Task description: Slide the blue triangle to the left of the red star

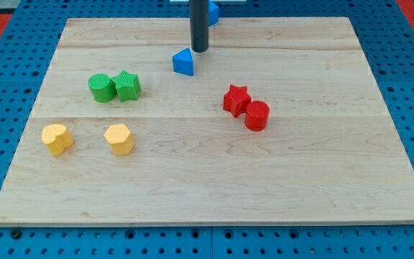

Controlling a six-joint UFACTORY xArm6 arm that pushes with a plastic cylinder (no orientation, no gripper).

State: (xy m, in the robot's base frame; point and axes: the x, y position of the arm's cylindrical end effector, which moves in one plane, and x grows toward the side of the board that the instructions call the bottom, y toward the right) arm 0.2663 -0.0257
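The blue triangle (183, 62) lies near the view's top centre of the wooden board (322, 180). The red star (236, 99) sits below it and to the view's right, touching a red cylinder (256, 115). My tip (200, 50) stands just above and to the right of the blue triangle, very close to it; whether it touches is unclear. A second blue block (213, 11) is partly hidden behind the rod at the top edge.
A green cylinder (101, 88) and a green star (128, 85) sit together at the left. Two yellow blocks (57, 138) (119, 139) lie lower left. A blue pegboard (408, 72) surrounds the board.
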